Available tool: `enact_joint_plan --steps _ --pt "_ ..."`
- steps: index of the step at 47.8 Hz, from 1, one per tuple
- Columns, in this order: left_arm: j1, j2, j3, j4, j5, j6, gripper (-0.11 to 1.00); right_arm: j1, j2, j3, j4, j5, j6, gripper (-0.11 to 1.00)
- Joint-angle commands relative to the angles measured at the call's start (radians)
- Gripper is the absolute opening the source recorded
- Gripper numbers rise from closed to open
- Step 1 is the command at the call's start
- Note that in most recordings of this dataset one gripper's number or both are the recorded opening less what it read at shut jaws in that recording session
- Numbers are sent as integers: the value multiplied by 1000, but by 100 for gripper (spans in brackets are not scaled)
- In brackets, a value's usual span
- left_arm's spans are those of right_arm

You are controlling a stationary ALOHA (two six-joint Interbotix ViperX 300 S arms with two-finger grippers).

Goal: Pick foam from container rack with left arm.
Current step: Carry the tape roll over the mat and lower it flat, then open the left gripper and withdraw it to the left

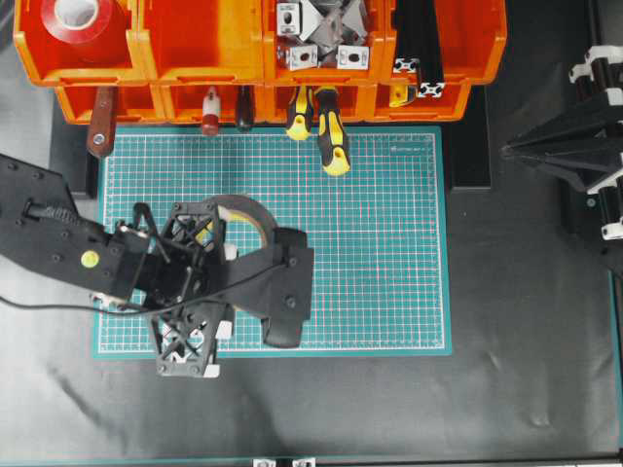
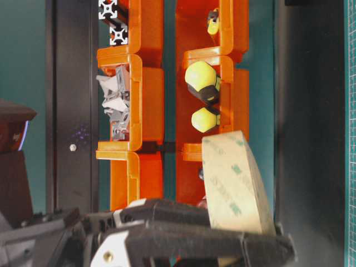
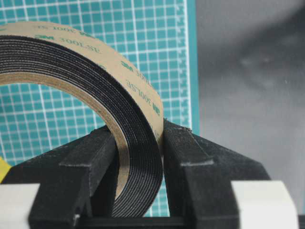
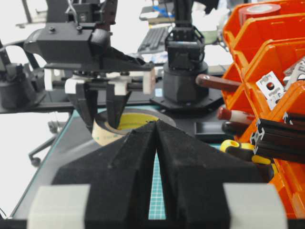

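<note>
Black padded fingers [image 3: 188, 162] fill the bottom of the left wrist view, and between them sits the foam [image 3: 95, 81], the left gripper [image 3: 140, 157] clamped across the band of the ring, one finger inside the hollow, one outside against the tan liner with its green print. Under it lies the green cutting mat [image 1: 389, 243] with its white grid, and past the mat's edge the dark, slightly creased desk [image 1: 526, 321] cover. From overhead the left arm [image 1: 58, 243] reaches in from the left edge over the mat's left half, the foam [image 1: 243, 209] well apart from the container rack [image 1: 204, 58] along the top. That rack holds a red tape roll [image 1: 80, 17] in its upper left bin, metal brackets [image 1: 321, 34] and black profiles [image 1: 419, 44] further right, and tool handles poke out of the lower row, two of them yellow and black [image 1: 331, 136]. Over on the right, the right gripper [image 4: 156, 138] shows its jaws pressed together with nothing between them, parked off the mat. Behind the arms the right wrist view catches a bright room: a keyboard [image 4: 152, 38] on a far bench and an office chair base [image 4: 45, 140] at left.
</note>
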Motion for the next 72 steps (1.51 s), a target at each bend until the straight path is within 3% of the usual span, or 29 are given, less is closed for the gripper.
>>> enact_joint_plan --steps 1,15,33,35,43,46,72 --pt "8 -8 -25 5 -21 3 25 2 5 -34 3 -2 0 -1" --pt "32 8 -26 5 -25 54 25 2 5 -34 3 -2 2 -1" --pt "67 5 -20 5 -26 61 25 2 8 -32 3 0 2 -1" --pt "72 5 -15 5 -25 63 30 2 8 -32 3 0 2 -1" --pt "86 -2 17 5 -26 66 79 2 8 -32 3 0 2 -1" --pt "86 -8 28 5 -23 74 89 2 8 -32 3 -2 2 -1" --pt "74 -118 48 5 -38 92 90 2 6 -32 3 0 2 -1"
